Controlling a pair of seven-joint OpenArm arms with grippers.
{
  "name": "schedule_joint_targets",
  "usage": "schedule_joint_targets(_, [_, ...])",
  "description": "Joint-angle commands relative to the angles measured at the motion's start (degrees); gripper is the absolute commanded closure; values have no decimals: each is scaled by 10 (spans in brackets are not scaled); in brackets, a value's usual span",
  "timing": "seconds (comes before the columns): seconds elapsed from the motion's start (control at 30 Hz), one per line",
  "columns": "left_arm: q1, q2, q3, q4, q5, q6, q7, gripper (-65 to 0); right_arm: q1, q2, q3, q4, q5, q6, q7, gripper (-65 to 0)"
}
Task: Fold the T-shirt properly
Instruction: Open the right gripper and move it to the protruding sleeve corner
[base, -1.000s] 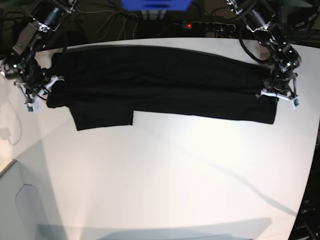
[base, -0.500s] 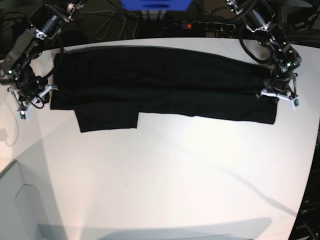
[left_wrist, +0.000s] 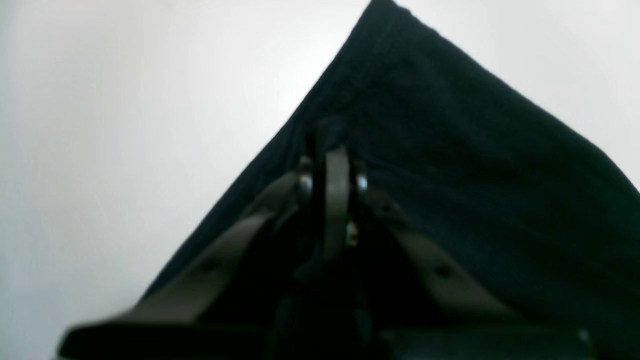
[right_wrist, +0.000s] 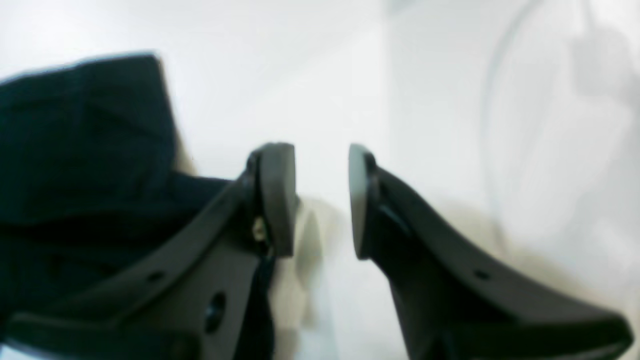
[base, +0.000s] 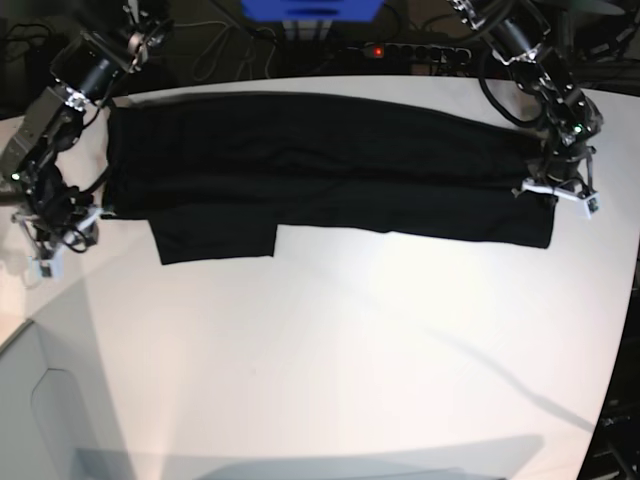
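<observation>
The black T-shirt (base: 320, 170) lies plain side up as a long folded band across the back of the white table (base: 330, 350), with a sleeve flap sticking out at its front left. My left gripper (base: 557, 192) is at the band's right end, shut on the cloth. The left wrist view shows the left gripper (left_wrist: 332, 172) pinched on a raised peak of T-shirt (left_wrist: 475, 175). My right gripper (base: 48, 252) is off the shirt's left edge. In the right wrist view the right gripper (right_wrist: 322, 200) stands open over bare table, with the T-shirt (right_wrist: 85, 140) to its left.
A power strip (base: 405, 50) with a red light, cables and a blue object (base: 310, 8) sit behind the table. A pale grey box (base: 45, 410) stands at the front left. The table's curved edge runs close to the left gripper on the right.
My right gripper has drawn away from the shirt's left edge, toward the front left. The shirt's left end now lies flatter and straighter. The left arm has not moved.
</observation>
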Motion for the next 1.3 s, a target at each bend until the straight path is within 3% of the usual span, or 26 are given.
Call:
schedule_joint_targets(0.0, [0, -4, -2, 2, 12, 8, 17, 0, 17, 2, -18, -2, 12, -4, -2, -190])
schedule_joint_targets(0.23, [0, -3, -2, 2, 12, 8, 17, 0, 58, -35, -61, -124, 12, -4, -23, -190])
schedule_joint_targets(0.57, [0, -4, -2, 2, 12, 8, 17, 0, 123, -34, -62, -295, 12, -4, -18, -190])
schedule_joint_targets(0.97, [0, -5, -2, 2, 12, 8, 17, 0, 125, -37, -62, -299, 12, -4, -17, -185])
schedule_joint_targets(1.27, [0, -5, -2, 2, 12, 8, 17, 0, 114, -33, -63, -300, 9, -4, 63, -187])
